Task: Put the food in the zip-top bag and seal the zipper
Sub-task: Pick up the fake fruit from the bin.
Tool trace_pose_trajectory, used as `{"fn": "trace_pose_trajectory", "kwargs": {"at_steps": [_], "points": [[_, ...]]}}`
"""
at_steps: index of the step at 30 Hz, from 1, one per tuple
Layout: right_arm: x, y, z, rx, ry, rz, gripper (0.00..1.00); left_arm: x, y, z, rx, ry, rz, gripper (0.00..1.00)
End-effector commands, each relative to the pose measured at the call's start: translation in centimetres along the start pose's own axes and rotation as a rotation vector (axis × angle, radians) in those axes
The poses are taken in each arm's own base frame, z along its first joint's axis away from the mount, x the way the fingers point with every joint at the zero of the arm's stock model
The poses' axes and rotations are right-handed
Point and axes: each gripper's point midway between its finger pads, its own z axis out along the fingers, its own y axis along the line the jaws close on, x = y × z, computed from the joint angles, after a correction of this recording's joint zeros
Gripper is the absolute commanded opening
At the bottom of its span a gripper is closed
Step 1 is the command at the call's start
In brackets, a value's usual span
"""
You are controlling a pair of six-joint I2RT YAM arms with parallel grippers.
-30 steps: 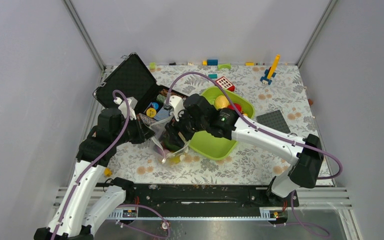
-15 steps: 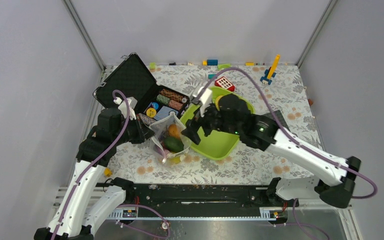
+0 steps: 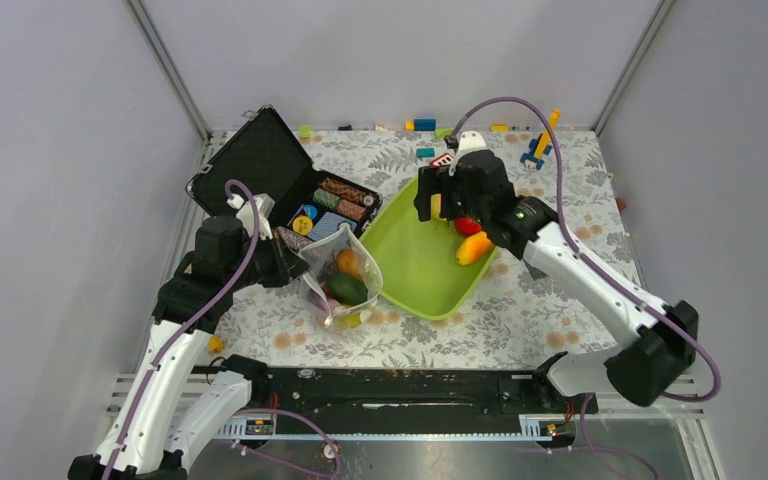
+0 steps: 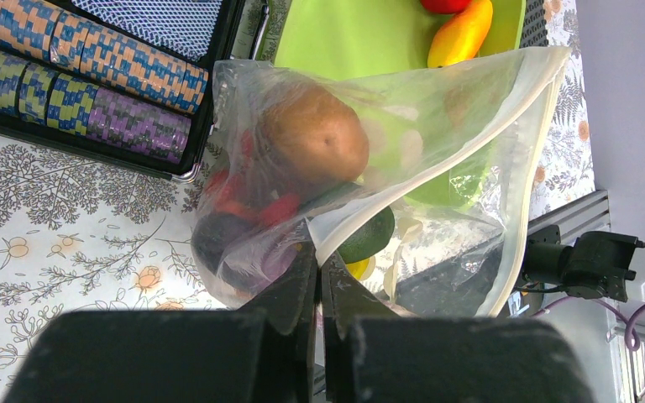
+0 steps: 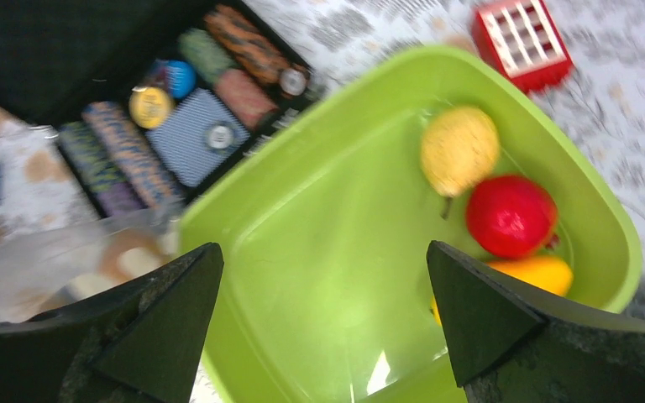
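The clear zip-top bag (image 3: 338, 278) lies between the chip case and the lime-green tray (image 3: 410, 275). It holds a brown potato (image 4: 313, 134), a dark avocado (image 4: 369, 237) and red and dark pieces. My left gripper (image 4: 319, 262) is shut on the bag's mouth edge, by the whitish zipper strip (image 4: 535, 168); the mouth hangs open. My right gripper (image 5: 323, 323) is open and empty above the tray (image 5: 327, 252). A yellowish ball (image 5: 459, 149), a red apple (image 5: 510, 215) and an orange mango (image 5: 533, 273) lie at the tray's far end.
An open black case (image 3: 285, 175) of striped poker chips (image 5: 126, 155) stands left of the tray. A red-and-white grid toy (image 5: 522, 40) lies behind the tray. Small bricks (image 3: 425, 125) and a blue-yellow toy (image 3: 538, 147) line the back edge.
My right gripper has pulled out of the bag's mouth and swung right and back over the tray's far end. The avocado now lies in the bag. The left arm has not moved.
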Motion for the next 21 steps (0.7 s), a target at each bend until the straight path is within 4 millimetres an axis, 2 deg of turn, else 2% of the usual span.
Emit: {"fn": "trace_pose_trajectory", "kwargs": {"at_steps": [1,6,10,13,21], "points": [[2.2,-4.7,2.1,0.243,0.110,0.132,1.00,-1.4,-0.3,0.1,0.014,-0.052,0.028,0.00],[4.8,-7.7,4.1,0.393,0.222,0.166,1.00,-1.3,-0.3,0.1,0.015,-0.049,0.030,0.00],[5.3,-9.9,5.7,0.478,0.233,0.133,1.00,-1.3,-0.3,0.0,0.014,-0.053,0.030,0.00],[6.3,-11.4,7.4,0.506,0.269,0.173,1.00,-1.4,-0.2,0.0,0.012,-0.058,0.031,0.00],[7.5,-14.8,9.7,0.564,0.301,0.236,0.98,-1.3,-0.2,0.1,0.010,-0.052,0.028,0.00]]}}
